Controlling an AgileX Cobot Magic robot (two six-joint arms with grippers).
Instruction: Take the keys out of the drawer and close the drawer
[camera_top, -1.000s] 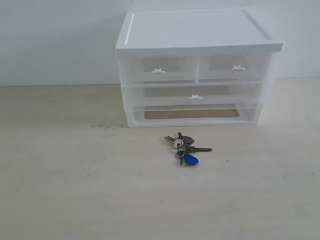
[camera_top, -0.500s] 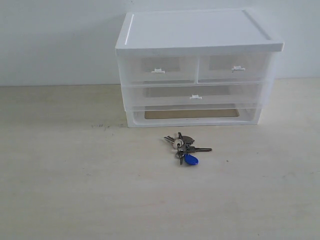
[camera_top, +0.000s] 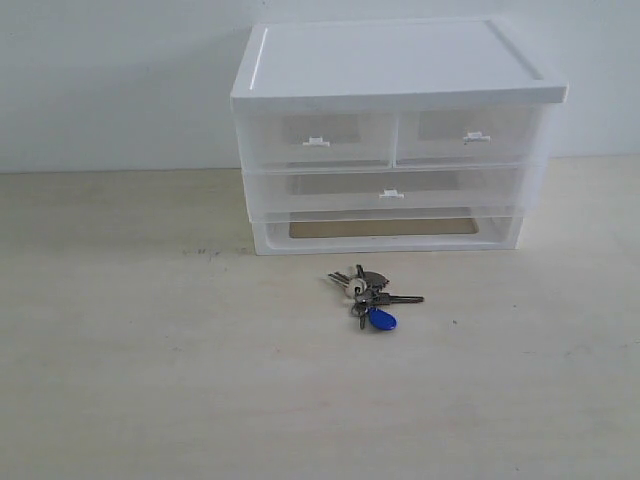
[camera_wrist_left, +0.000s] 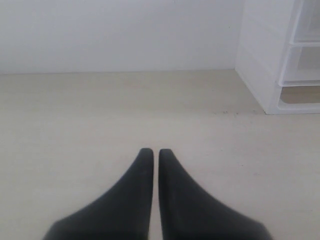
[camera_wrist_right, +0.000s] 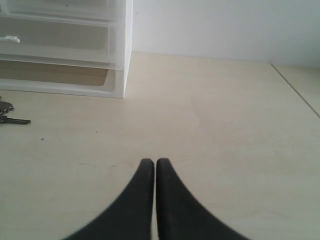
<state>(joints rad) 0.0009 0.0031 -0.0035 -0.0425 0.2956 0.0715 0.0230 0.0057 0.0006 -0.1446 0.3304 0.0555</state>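
Observation:
The keys (camera_top: 365, 296), a grey bunch with a blue oval fob and whitish cap, lie on the table in front of the white cabinet (camera_top: 390, 70). The right-hand small drawer (camera_top: 470, 135) sits flush with its twin, its white tab handle facing out. One key tip (camera_wrist_right: 12, 120) shows at the edge of the right wrist view. My left gripper (camera_wrist_left: 151, 152) is shut with nothing in it, well above bare table left of the cabinet. My right gripper (camera_wrist_right: 150, 162) is shut too, empty, over the table right of the cabinet. Neither arm appears in the exterior view.
Below the pair sits a wider full-width drawer (camera_top: 392, 190), and under it an open bottom slot (camera_top: 385, 228). A white wall stands behind the cabinet. The table's right edge (camera_wrist_right: 296, 87) runs past my right gripper.

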